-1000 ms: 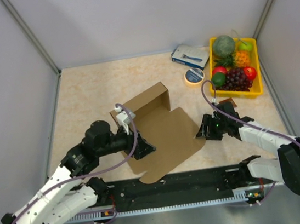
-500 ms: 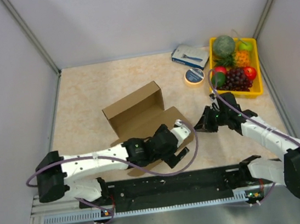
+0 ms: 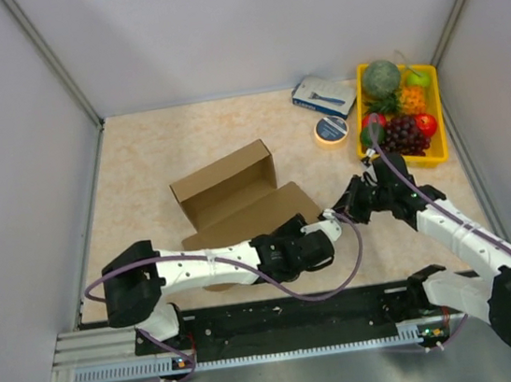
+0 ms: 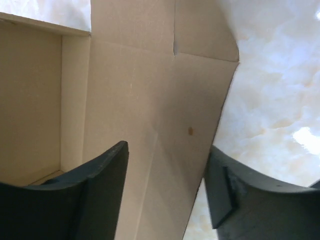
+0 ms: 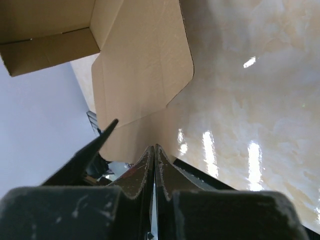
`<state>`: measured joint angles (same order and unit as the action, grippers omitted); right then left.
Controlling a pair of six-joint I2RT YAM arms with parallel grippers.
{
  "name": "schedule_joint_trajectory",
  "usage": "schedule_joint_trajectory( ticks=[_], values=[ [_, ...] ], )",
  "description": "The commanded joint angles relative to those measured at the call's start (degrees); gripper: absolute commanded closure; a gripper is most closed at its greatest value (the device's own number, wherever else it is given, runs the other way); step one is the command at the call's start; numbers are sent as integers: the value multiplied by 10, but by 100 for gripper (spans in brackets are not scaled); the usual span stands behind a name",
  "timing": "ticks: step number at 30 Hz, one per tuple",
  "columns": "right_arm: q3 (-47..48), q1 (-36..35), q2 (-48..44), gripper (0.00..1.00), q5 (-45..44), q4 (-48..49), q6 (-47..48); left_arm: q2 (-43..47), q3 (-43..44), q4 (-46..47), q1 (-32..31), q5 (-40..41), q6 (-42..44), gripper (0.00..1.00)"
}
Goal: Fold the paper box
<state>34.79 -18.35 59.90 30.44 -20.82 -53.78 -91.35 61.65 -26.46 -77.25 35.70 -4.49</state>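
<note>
The brown paper box (image 3: 227, 190) lies mid-table, its tray part standing open at the back and a wide flap reaching toward the front right. My left arm stretches across the front of it. My left gripper (image 3: 326, 236) is open at the flap's right edge. In the left wrist view the flap (image 4: 150, 90) runs between the spread fingers (image 4: 95, 185), and the gripper (image 4: 167, 150) is not closed on it. My right gripper (image 3: 345, 209) is shut and empty, just right of the flap. In the right wrist view its tips (image 5: 155, 147) point at the flap (image 5: 145, 65).
A yellow fruit tray (image 3: 437, 115) stands at the back right. A blue-and-white carton (image 3: 323, 95) and a tape roll (image 3: 330, 129) lie left of it. A black rail (image 3: 291, 313) runs along the near edge. Grey walls stand on three sides.
My left arm has swung from over the middle of the box down to the flap's right edge. The box has shifted left and its flap looks shorter. My right gripper has moved slightly back.
</note>
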Motion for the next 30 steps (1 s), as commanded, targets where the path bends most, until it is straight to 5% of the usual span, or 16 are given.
schedule_joint_trajectory(
  ticks=[1, 3, 4, 5, 6, 7, 10, 11, 17, 22, 30],
  values=[
    [45, 3, -35, 100, 11, 3, -34, -8, 21, -26, 2, 67, 15, 46],
    [54, 5, -35, 100, 17, 2, -35, 5, 19, -18, 3, 60, 28, 60],
    [67, 14, -32, 100, 27, 3, -23, 9, 19, -16, 3, 64, 30, 77],
    [74, 25, -31, 91, 35, 0, -11, 15, 22, -18, 4, 65, 35, 84],
    [80, 37, -33, 76, 40, -2, 5, 24, 26, -25, 6, 69, 35, 89],
    [94, 52, -48, 49, 20, -27, 43, 29, 30, -31, 10, 75, 32, 96],
    [127, 143, -62, 21, -67, -90, 130, 60, 36, -44, 21, 68, 31, 100],
    [132, 200, -56, 20, -76, -111, 145, 69, 37, -47, 23, 63, 31, 100],
    [148, 214, 49, 15, -288, -119, 161, 126, 64, -86, 35, 29, 1, 100],
    [-17, 255, 43, 35, -185, 152, 7, 137, 118, -129, 49, -5, -38, 100],
    [-139, 302, 61, 36, -183, 381, -95, 116, 217, -201, 72, -56, -65, 100]
  ],
)
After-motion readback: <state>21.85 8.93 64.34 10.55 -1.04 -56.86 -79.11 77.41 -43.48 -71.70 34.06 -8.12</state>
